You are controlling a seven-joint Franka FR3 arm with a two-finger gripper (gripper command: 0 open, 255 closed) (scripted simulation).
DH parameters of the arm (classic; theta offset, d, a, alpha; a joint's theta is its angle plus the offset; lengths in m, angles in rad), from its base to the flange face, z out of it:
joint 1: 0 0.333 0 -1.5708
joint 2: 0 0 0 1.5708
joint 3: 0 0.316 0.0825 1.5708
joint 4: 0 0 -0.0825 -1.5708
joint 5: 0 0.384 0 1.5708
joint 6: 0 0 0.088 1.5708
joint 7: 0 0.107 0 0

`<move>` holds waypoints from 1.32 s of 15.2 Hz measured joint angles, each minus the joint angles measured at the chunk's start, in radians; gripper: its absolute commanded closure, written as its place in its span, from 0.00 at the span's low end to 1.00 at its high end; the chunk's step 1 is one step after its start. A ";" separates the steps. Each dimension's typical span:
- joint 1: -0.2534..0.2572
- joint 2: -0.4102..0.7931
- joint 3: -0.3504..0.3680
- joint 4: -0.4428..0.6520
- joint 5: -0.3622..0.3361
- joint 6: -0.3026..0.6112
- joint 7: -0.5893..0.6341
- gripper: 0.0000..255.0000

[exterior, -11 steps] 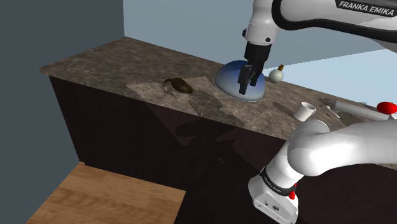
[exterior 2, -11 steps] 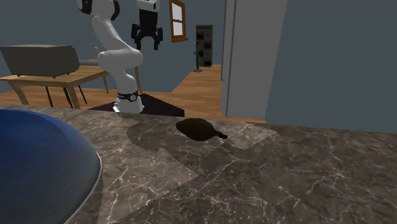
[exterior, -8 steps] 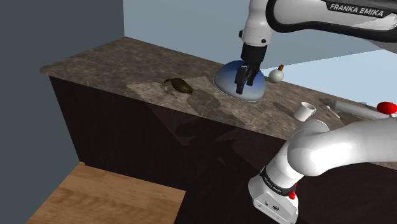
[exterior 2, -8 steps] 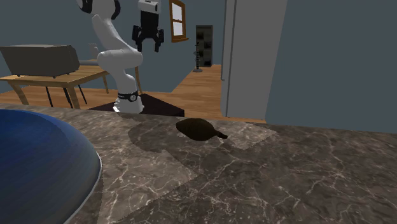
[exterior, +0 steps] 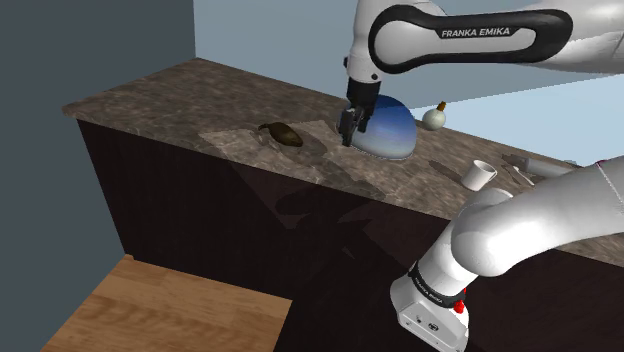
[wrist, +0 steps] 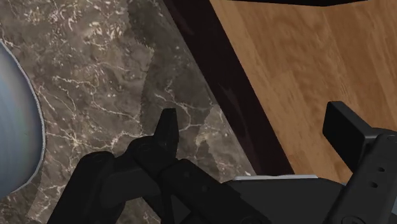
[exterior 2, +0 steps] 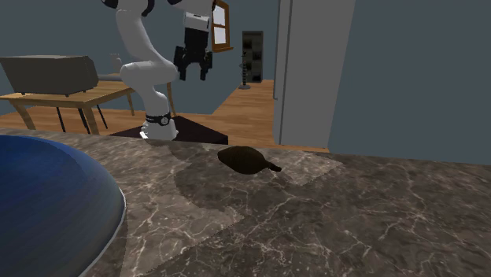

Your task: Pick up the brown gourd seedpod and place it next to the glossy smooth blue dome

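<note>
The brown seedpod (exterior: pixel 282 133) lies on the dark marble counter (exterior: pixel 170 95), dark and oval with a short stem (exterior 2: pixel 248 160). The glossy blue dome (exterior: pixel 390 132) stands to its right in the shoulder view and rises at the lower left of the second exterior view (exterior 2: pixel 47 197). My gripper (exterior: pixel 350 128) hangs open above the counter between the two, close to the dome's edge, with nothing in it. In the second exterior view the gripper (exterior 2: pixel 194 72) floats well behind the pod. The wrist view has the gripper (wrist: pixel 254 127) over the counter's front edge, the dome's rim (wrist: pixel 13 127) beside it.
A white cup (exterior: pixel 479 174) lies on the counter right of the dome, and a small white bottle (exterior: pixel 433 117) stands behind it. The counter's front edge drops to a wooden floor (exterior: pixel 170 310). A wooden table with a grey box (exterior 2: pixel 51 72) stands far behind.
The gripper has moved toward the shoulder view's left and a little lower, from over the dome to its near-left edge, closer to the seedpod. The fingers stay open.
</note>
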 measured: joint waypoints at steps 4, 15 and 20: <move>-0.013 0.144 -0.010 0.058 -0.050 0.113 -0.031 0.00; -0.031 0.525 -0.013 0.295 -0.177 0.331 -0.072 0.00; -0.029 0.704 -0.016 0.460 -0.232 0.379 -0.088 0.00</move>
